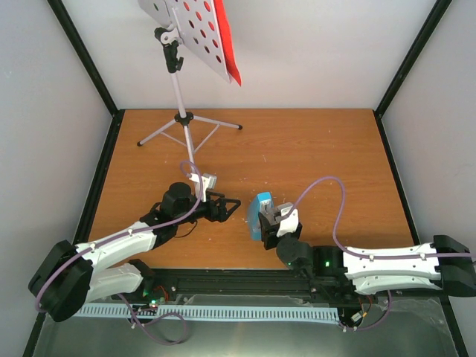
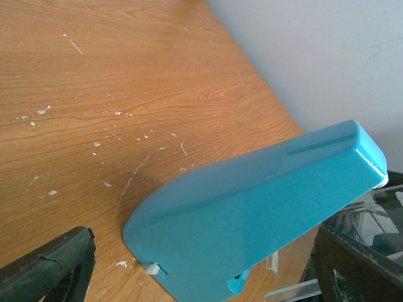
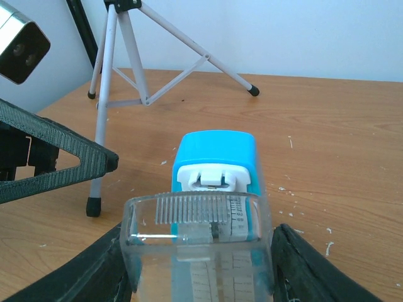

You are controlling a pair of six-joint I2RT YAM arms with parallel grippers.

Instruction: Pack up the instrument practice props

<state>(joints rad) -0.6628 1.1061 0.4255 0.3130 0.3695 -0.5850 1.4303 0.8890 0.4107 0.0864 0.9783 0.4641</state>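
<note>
Grippers faced each other across the blue metronome, and that was the relation the next move turned on. The right gripper point(image 1: 268, 222) had its two black fingers point(image 3: 88, 277) pressed close against either side of the metronome's point(image 2: 252, 214) clear front cover; it looked closed on it, though actual contact was hard to confirm. From that wrist the metronome's long axis ran upright, across the way the gripper pointed. The left gripper point(image 1: 227, 207) hung just beside it on the left, spread wide and holding nothing, pointing at the broad blue side, which lay slantwise across its opening. Judged from this, the right arm owned the metronome and the left was only near it. Well apart, at the back of the desk, a little left of centre, the white hole-punched music stand point(image 1: 190, 30) stood upright on its silver tripod legs point(image 1: 187, 128), with a red sheet point(image 1: 229, 44) against its plate; no green sheet could be made out.
</note>
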